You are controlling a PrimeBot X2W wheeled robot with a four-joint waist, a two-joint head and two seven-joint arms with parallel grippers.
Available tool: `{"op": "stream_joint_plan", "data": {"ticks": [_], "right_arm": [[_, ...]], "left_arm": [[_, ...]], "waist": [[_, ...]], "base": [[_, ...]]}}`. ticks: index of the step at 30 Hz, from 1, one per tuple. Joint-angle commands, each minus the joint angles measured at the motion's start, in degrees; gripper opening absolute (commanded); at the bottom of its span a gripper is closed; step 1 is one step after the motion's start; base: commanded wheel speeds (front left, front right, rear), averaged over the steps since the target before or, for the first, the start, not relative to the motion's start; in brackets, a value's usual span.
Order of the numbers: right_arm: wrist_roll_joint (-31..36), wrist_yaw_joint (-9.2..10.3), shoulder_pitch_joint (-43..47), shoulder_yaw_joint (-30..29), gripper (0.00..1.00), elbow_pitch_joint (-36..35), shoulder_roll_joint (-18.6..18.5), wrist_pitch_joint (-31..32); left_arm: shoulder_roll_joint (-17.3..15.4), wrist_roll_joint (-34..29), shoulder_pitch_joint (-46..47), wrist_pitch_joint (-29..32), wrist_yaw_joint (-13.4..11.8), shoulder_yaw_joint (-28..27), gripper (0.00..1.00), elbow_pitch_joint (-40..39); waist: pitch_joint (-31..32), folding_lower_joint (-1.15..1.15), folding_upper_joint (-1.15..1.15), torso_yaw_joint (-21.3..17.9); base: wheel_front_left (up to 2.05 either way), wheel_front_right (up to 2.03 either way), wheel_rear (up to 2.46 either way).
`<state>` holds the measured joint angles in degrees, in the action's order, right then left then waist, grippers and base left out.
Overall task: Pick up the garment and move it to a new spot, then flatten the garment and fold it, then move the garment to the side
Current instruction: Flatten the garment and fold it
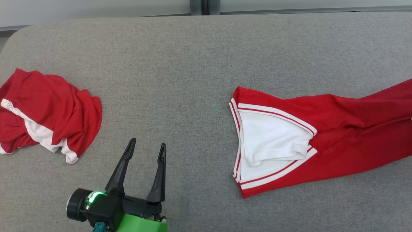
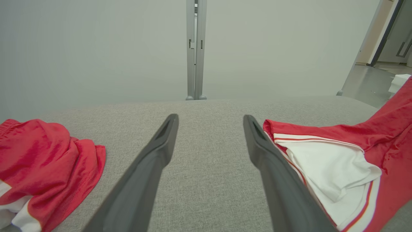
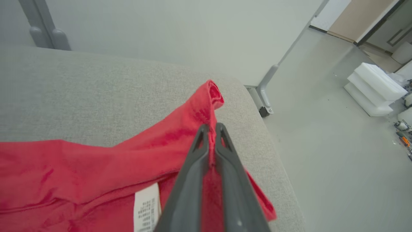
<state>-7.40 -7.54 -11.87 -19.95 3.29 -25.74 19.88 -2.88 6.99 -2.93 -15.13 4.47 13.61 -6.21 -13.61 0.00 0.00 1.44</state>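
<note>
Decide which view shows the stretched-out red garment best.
The head view: the stretched-out red garment lies nearly whole. Left wrist view gives its white-lined end; right wrist view its edge pinched by the right gripper.

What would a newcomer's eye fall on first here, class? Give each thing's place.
The long red garment with white trim, stretched across the right of the grey table. In the right wrist view the right gripper has its jaws shut on a fold of red cloth near the table's edge. A crumpled red garment lies at the left, the left gripper beside it, jaws open.
</note>
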Motion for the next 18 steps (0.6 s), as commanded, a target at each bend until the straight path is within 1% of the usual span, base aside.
{"op": "stream_joint_plan", "data": {"ticks": [1,4,6,10,14,18], "right_arm": [[0.5,0.11,1.7,0.6,0.00,-3.2,1.1,0.9],[1.5,0.11,4.1,1.7,0.00,-10.1,3.5,2.5],[2.2,0.11,5.8,3.0,0.00,-14.5,5.9,3.3],[4.2,0.11,7.8,6.6,0.00,-19.8,10.1,3.9],[6.3,0.11,8.2,11.7,0.00,-21.1,14.1,3.0],[8.1,0.12,8.1,16.8,0.00,-20.2,16.2,2.2]], "left_arm": [[0.0,0.2,-0.3,0.0,0.0,0.1,1.00,0.1],[0.0,0.6,-0.1,0.0,-0.2,0.3,1.00,0.2],[0.0,0.7,-0.2,0.0,-0.3,0.4,1.00,0.3],[0.0,1.0,-0.4,0.0,-0.5,0.8,1.00,0.5],[0.0,1.2,-0.4,0.0,-0.8,1.2,1.00,0.4],[0.0,1.3,-0.4,0.0,-0.6,1.6,1.00,0.5]], "waist": [[0.4,0.00,0.00,0.2],[0.8,0.00,0.00,0.9],[1.1,0.00,0.00,1.3],[1.5,0.00,0.00,2.3],[1.7,0.00,0.00,3.1],[1.8,0.00,0.00,3.9]], "base": [[0.00,0.00,0.00],[0.00,0.00,0.00],[0.00,0.00,0.00],[0.00,0.00,0.00],[0.00,0.00,0.00],[0.00,0.00,0.00]]}}
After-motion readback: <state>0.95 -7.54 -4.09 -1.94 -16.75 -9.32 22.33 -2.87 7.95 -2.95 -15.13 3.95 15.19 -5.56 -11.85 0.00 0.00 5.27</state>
